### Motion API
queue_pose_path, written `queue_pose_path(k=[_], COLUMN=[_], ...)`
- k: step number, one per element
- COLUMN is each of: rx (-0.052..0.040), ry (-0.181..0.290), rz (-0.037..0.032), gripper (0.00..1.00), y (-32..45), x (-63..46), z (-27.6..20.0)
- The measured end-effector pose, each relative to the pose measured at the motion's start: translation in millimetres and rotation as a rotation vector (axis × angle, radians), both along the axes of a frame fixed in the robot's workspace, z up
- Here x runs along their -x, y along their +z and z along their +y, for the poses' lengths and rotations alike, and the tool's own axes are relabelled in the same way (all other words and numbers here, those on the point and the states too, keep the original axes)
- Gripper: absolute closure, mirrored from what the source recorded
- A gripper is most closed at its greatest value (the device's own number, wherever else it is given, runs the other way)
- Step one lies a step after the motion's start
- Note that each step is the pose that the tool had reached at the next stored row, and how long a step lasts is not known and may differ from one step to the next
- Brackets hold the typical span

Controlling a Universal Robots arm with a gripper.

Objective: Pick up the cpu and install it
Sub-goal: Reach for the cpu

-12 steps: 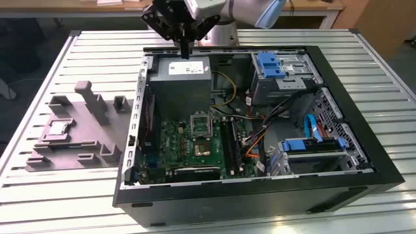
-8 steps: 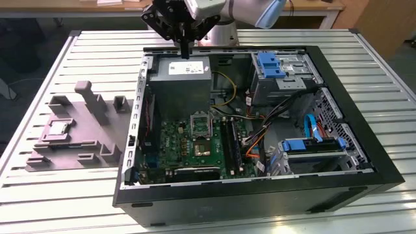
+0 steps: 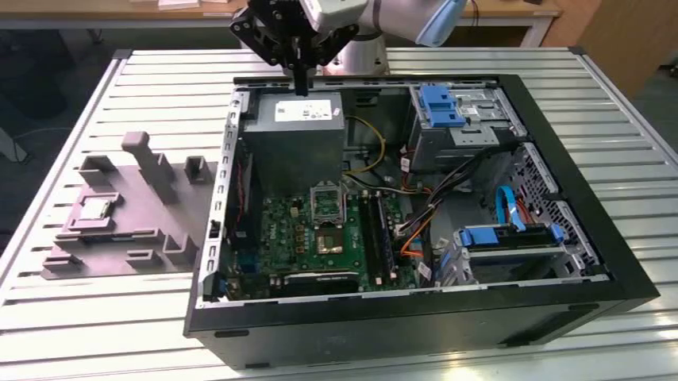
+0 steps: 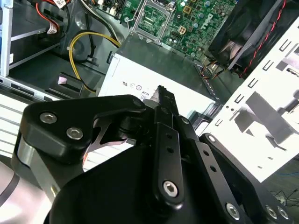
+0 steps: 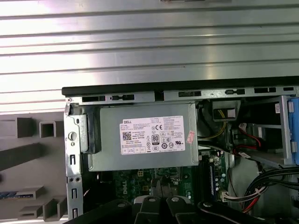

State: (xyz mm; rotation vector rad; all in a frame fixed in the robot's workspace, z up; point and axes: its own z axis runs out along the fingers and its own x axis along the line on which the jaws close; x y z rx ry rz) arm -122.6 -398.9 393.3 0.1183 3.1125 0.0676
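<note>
Black computer case [image 3: 402, 321] lies on its side in the exterior view, open upward so that the socket [image 3: 326, 200] can be reached from above. On the exterior view's left the cpu [image 3: 95, 209] rests in a recess of the grey-purple tray [image 3: 159, 218], well apart from the gripper [image 3: 304, 86]. The gripper hangs over the power supply [image 3: 297, 131], fingers pressed together and holding nothing. In the second wrist view the closed fingers [image 4: 163, 105] point at the supply's label, with the socket [image 4: 152, 16] beyond. In the first wrist view the power supply [image 5: 145, 135] faces the camera squarely, and the tray's blocks [image 5: 28, 154] stand beside the case.
</note>
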Motion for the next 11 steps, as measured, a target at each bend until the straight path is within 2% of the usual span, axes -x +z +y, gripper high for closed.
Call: queue_pose_path(k=[11], rx=[0.0000], ry=[0.000], rz=[0.0000], gripper=[0.89], y=[0.0], x=[4.7], z=[0.0])
